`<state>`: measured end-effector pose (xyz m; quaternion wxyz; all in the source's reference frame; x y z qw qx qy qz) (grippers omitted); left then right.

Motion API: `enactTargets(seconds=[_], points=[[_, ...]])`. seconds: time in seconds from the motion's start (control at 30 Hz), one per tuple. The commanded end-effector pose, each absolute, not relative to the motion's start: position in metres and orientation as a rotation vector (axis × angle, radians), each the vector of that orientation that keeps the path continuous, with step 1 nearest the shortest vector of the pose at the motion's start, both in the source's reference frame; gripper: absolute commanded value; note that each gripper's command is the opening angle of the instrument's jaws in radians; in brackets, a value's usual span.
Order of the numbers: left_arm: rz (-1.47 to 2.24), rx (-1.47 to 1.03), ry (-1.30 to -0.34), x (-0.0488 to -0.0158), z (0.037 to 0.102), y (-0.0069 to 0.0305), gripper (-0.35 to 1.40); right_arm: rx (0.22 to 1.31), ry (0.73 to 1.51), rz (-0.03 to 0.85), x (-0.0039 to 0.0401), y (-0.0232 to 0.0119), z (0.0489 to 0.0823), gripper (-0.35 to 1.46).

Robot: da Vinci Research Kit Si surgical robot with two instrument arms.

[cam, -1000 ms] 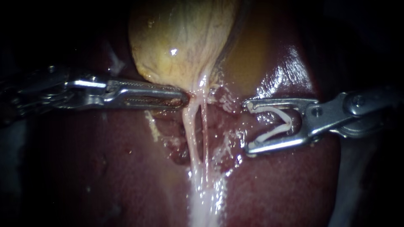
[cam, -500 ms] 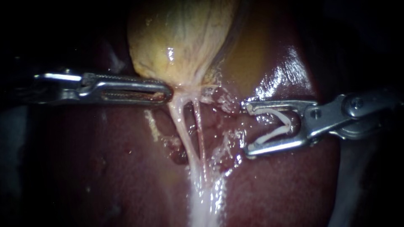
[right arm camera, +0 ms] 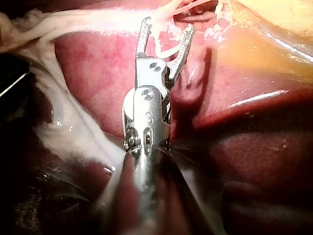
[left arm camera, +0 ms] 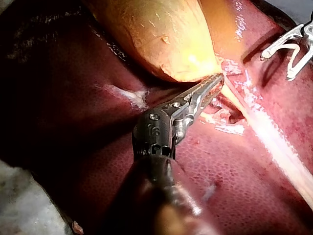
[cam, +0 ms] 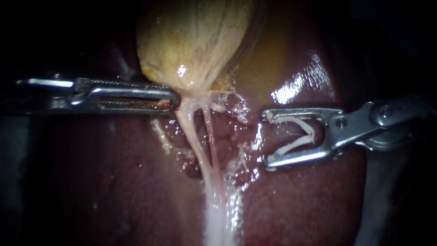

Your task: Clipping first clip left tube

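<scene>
Now left tool (cam: 176, 98) pinches gallbladder (cam: 195, 41); right tool (cam: 267, 137) holds white V-shaped clip (cam: 309, 133).

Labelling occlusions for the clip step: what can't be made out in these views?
- Endoscope: gallbladder top cut off by the edge; left instrument shaft lost in darkness; tubes merge into glare below.
- Right wrist: right instrument shaft blurred near the camera.
- Left wrist: right instrument and its clip cut off by the edge.

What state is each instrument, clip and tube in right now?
left instrument: jaws shut on the neck of the gallbladder.
right instrument: jaws wide, holding the clip.
clip: open, on no tube.
left tube: taut, unclipped.
right tube: taut, unclipped.
</scene>
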<state>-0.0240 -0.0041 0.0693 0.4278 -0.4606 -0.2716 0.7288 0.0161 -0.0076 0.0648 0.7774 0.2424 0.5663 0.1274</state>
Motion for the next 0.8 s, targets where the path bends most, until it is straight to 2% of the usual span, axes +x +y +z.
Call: enactTargets(seconds=[0.03, 0.33, 0.8], points=[[1.82, -1.15, -0.678, -0.024, 0.0693, -0.0041, -0.35, 0.529, 1.227, 0.282, 0.0164, -0.0079, 0.0649, 0.5], [1.82, -1.15, -0.677, -0.024, 0.0693, -0.0041, -0.35, 0.583, 1.216, 0.303, 0.0199, -0.0098, 0.0661, 0.49], [1.82, -1.15, -0.676, -0.0241, 0.0693, -0.0041, -0.35, 0.623, 1.21, 0.291, 0.024, -0.012, 0.068, 0.49]])
